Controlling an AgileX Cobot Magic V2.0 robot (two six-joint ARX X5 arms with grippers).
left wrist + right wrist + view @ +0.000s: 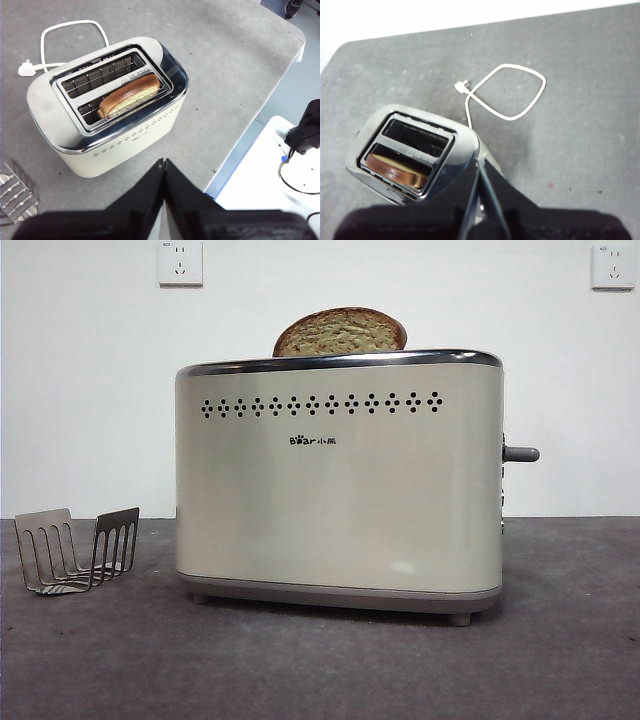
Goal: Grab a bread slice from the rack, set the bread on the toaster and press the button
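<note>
The cream toaster [340,500] stands mid-table. The slice of bread [340,332] stands in its front slot, domed top sticking out above the chrome rim. The left wrist view shows the bread [131,94] in the slot nearer the logo side, and the right wrist view shows it [395,172] too. The grey lever button [520,453] sticks out of the toaster's right narrow side. The grey rack [75,550] stands empty at the left. My left gripper [164,165] is shut and empty, high above the toaster [107,105]. My right gripper [480,172] is shut and empty, above the toaster's [415,150] narrow end.
The toaster's white cord and plug [505,92] lie looped on the grey table behind the toaster, and show in the left wrist view [70,30] as well. The table edge [250,125] runs close beside the toaster. No arm shows in the front view.
</note>
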